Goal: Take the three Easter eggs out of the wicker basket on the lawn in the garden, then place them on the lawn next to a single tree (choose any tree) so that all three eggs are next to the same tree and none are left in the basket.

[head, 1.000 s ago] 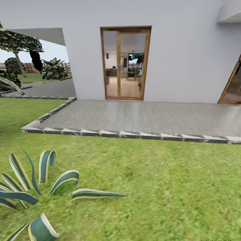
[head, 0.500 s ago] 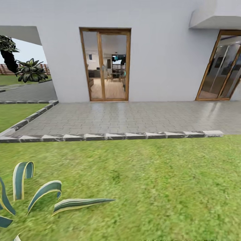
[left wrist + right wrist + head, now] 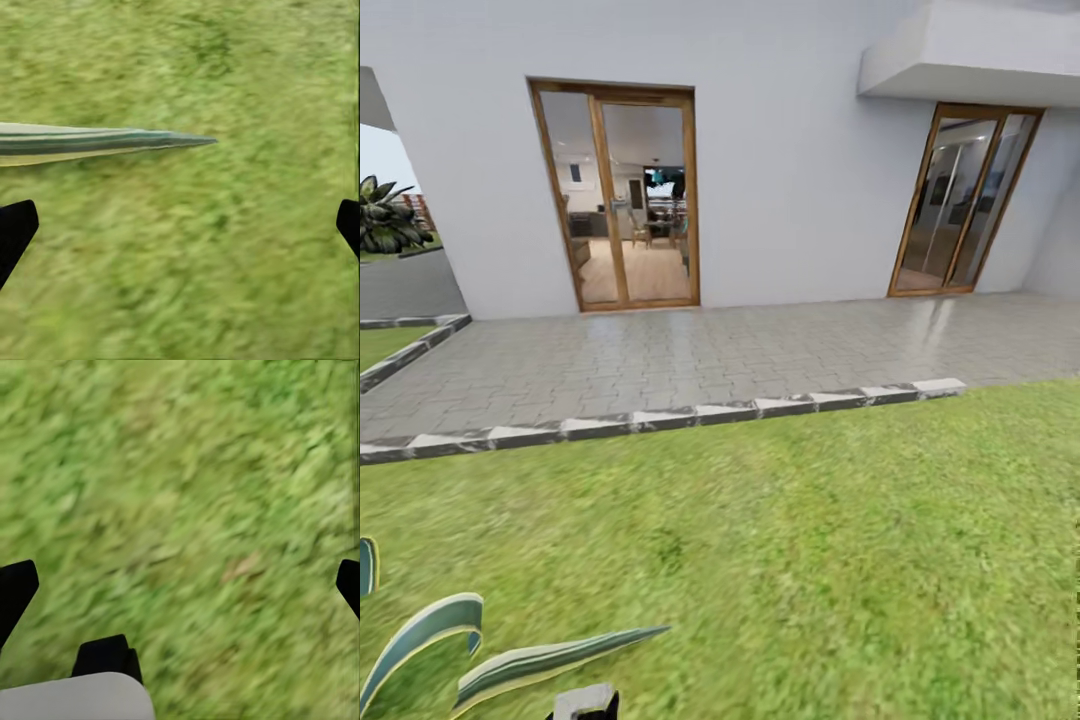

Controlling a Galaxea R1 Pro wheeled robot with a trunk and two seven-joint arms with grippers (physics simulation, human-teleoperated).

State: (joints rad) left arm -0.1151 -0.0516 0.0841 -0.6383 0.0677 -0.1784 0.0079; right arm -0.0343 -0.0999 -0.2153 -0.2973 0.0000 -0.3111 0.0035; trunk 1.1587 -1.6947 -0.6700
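At the bottom edge of the head view, just left of centre, a dark grey angular piece of the robot's own body [image 3: 585, 703] pokes into frame. Beside it, in the lower left corner, lie the long striped green-and-cream pointed leaves of a spiky plant [image 3: 510, 660]; one such leaf tip [image 3: 112, 141] also crosses the left half of the left wrist view, over grass.

The left pincer [image 3: 180, 225] shows its two black fingertips at the opposite side edges of its wrist picture, spread wide with nothing between them. The right pincer [image 3: 180, 585] is spread the same way and empty, over bare grass, with a pale grey rounded robot part [image 3: 75, 696] at that picture's bottom left.

The wide mottled green lawn [image 3: 790, 560] fills the lower half of the head view. Beyond it runs a pale stone kerb [image 3: 660, 417], then the grey paved patio [image 3: 740, 350], then the white house wall [image 3: 800, 200] with a wooden-framed glass door [image 3: 622, 195] at upper left and a second, angled glazed door [image 3: 960, 200] at upper right.

Compared with a second ago, the whole scene has slid leftward in frame: the camera has swung right, the plant has nearly left the view and the second door has come in. No eggs, basket or pale-trunked tree are visible, so I judge the robot is turning to search; the task proper looks not yet started.
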